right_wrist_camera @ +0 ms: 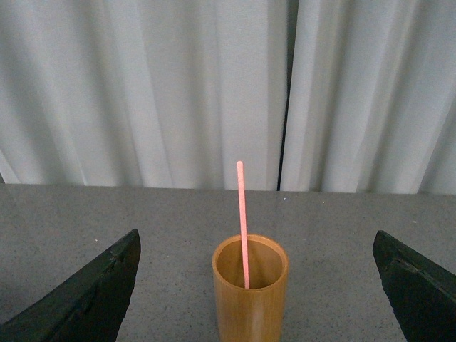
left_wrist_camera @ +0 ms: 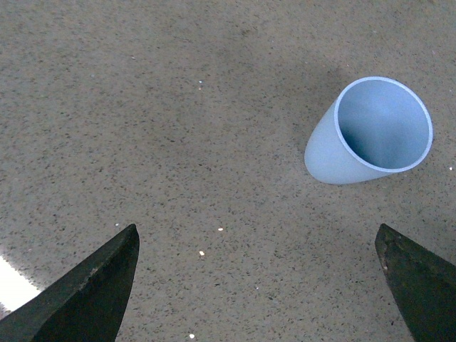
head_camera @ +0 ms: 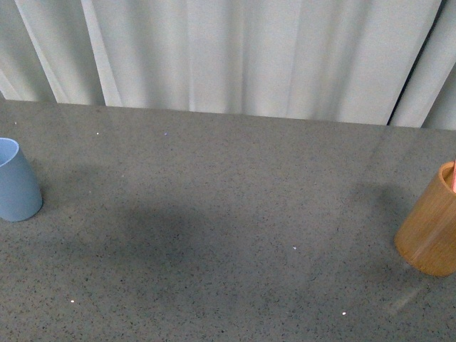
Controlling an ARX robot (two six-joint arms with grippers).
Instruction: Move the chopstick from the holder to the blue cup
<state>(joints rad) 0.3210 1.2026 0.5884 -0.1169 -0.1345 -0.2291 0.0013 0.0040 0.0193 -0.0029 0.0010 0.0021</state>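
Note:
The light blue cup (head_camera: 16,182) stands at the table's far left edge of the front view; it is empty in the left wrist view (left_wrist_camera: 370,132). My left gripper (left_wrist_camera: 256,285) is open above the bare table, apart from the cup. The orange-tan holder (head_camera: 431,224) stands at the far right. In the right wrist view the holder (right_wrist_camera: 251,296) stands upright between my open right gripper's (right_wrist_camera: 255,292) fingers, untouched. One pink-red chopstick (right_wrist_camera: 243,224) stands in it; a bit of it shows in the front view (head_camera: 453,178). Neither arm shows in the front view.
A grey speckled tabletop (head_camera: 228,228) spreads between cup and holder. White curtains (head_camera: 235,53) hang behind the table's far edge, with a dark gap (right_wrist_camera: 288,92) between two panels.

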